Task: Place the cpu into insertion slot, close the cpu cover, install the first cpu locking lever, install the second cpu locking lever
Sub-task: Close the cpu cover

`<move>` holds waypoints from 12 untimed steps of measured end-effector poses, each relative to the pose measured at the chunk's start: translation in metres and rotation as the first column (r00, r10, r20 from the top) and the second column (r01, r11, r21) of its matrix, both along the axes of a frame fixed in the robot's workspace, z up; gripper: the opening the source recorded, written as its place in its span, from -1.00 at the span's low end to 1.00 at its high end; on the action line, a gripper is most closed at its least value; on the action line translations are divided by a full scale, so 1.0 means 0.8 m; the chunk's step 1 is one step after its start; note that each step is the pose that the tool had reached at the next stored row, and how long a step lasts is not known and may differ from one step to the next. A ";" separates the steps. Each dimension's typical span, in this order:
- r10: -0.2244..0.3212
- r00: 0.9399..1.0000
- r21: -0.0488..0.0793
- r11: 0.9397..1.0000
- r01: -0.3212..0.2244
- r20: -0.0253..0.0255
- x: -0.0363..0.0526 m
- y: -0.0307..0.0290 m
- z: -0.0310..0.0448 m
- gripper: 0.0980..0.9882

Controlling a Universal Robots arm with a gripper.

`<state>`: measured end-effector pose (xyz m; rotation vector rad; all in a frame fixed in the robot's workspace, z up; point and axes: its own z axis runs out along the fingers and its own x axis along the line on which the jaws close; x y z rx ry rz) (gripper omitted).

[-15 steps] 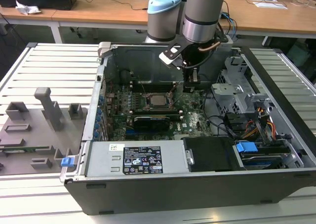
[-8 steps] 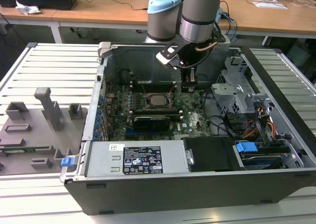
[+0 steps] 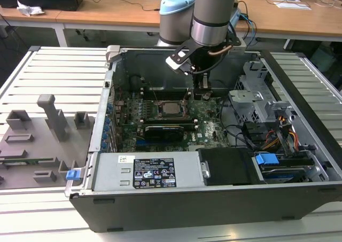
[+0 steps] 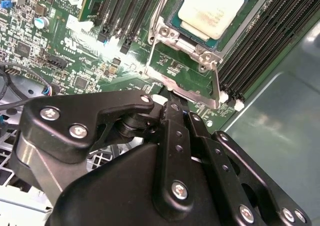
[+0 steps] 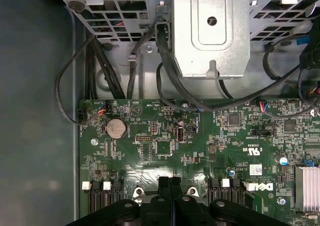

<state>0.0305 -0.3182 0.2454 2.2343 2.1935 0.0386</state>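
Inside one open dark-grey metal computer case (image 3: 214,207) there is one green circuit board (image 3: 208,122). It carries one small flat square chip with a pale silver-grey metal top, the cpu (image 4: 207,9); one square dark socket with a shiny metal rim, the insertion slot (image 4: 167,31); and one thin silver metal frame plate, the cpu cover (image 4: 216,86). One black metal gripper (image 5: 170,178) shows two fingers (image 5: 164,186). One round silver coin cell (image 5: 116,128), one silver finned heat sink (image 5: 306,186) and two blue plastic tabs (image 3: 73,173) can be counted, and seemingly four long black memory slots (image 4: 127,11) on one side of the socket.

cpu (image 4: 210,11): seated in insertion slot (image 4: 172,24) | cpu cover (image 4: 216,86): open, tilted
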 end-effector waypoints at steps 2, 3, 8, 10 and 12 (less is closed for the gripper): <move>0.000 1.000 0.000 1.000 0.000 0.000 -0.002 0.0000 0.0000 -0.98; 0.000 1.000 0.000 1.000 0.000 0.000 -0.003 0.0000 0.0000 -0.98; 0.000 1.000 0.000 1.000 0.000 0.000 -0.009 0.0000 0.0000 -0.98; 0.000 1.000 0.000 1.000 0.000 0.000 -0.010 0.0000 0.0000 -0.98; 0.000 1.000 0.000 1.000 0.000 0.000 -0.011 0.0000 0.0000 -0.98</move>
